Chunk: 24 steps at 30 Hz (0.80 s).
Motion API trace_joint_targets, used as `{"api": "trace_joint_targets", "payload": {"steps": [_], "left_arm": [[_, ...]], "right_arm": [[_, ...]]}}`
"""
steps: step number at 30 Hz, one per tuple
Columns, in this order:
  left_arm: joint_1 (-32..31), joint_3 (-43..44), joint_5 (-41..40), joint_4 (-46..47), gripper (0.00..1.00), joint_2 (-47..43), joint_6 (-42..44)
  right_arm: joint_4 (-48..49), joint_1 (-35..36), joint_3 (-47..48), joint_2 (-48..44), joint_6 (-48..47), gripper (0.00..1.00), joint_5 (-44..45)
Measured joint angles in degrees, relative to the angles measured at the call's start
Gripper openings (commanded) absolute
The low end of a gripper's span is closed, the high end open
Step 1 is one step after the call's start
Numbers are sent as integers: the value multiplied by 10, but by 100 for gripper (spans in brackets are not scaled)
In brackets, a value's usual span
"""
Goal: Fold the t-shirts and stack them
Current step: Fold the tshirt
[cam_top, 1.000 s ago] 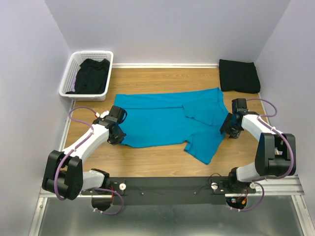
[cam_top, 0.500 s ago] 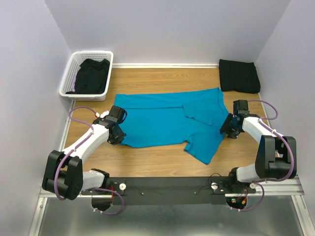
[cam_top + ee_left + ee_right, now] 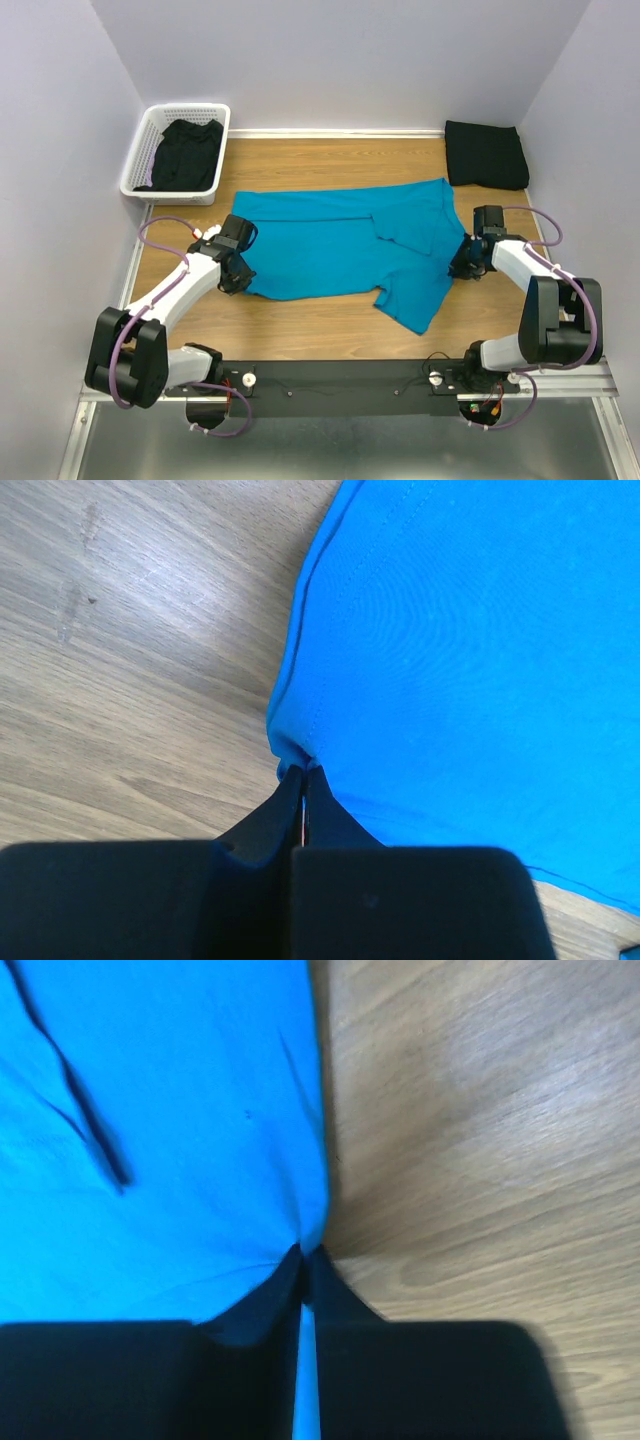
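1. Teal fabric first: the teal shirt [image 3: 340,245] lies spread flat across the middle of the table [image 3: 330,165]. A flap of it is folded over its right part, and one corner juts toward the near edge.
2. My left claw [image 3: 303,776] is pinched tight on the hem at the shirt's near left corner. Its fingers [image 3: 262,828] meet with a small pucker of cloth between them.
3. My right claw [image 3: 303,1256] is closed on the shirt's right edge. A thin strip of blue shows between its fingers [image 3: 345,1305], and the cloth gathers into a point at the tips.
4. Both claws sit low, at table level, on opposite ends of the shirt.
5. At the far right corner a folded black shirt [image 3: 486,153] lies flat, right next to the teal one.
6. At the far left a white basket [image 3: 140,165] holds a crumpled black shirt [image 3: 185,152].
7. The table is light brown wood with visible grain.
8. Pale lilac walls [image 3: 340,60] close it in on three sides.
9. A metal rail [image 3: 340,378] runs along the near edge, where my arms are bolted.
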Motion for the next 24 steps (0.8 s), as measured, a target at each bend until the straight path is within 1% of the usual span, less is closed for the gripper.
{"api": "trace_joint_targets", "payload": {"steps": [1,7,10,14,17,19,24], "left_arm": [[0,0,0,0,0,-1,0],[12,0,-1,-1,0,-14,2],[37,1,0,0,0,-25,14],[80,17,0,4,0,-17,37],[102,44,0,19,0,11,56],[109,71,2,33,0,49,72],[112,132,4,60,0,135,103]], "right_arm": [[0,0,-2,-2,-2,0,0],[-7,0,-11,-19,2,1,1],[-14,0,-7,-28,2,1,0],[-31,0,31,-26,2,0,0],[-33,0,82,-7,-1,1,-2],[-31,0,111,15,-3,0,-3],[-30,0,158,70,-7,1,-8]]}}
